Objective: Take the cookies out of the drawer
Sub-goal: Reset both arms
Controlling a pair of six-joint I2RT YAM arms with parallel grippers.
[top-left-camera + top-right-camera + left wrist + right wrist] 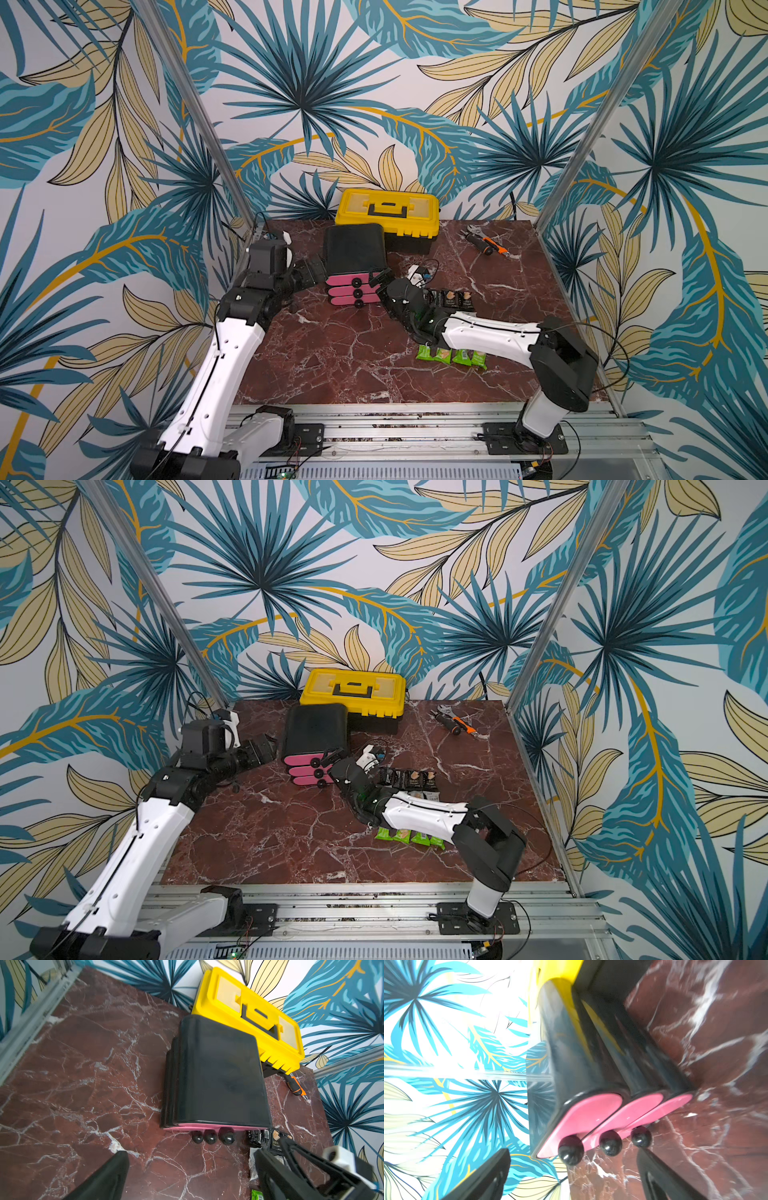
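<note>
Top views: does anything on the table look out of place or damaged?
Nothing looks damaged or spilled. The black cookies and green cookies lie in tidy rows. Only the hand tools lie loose outside the closed yellow toolbox.

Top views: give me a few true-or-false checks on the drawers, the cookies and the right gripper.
1. All three pink drawers are shut. True.
2. The green cookies lie on the toolbox. False: they lie in a row on the table.
3. The right gripper is shut on a knob. False: it is open beside the knobs, holding nothing.
4. The toolbox stands behind the drawers. True.
</note>
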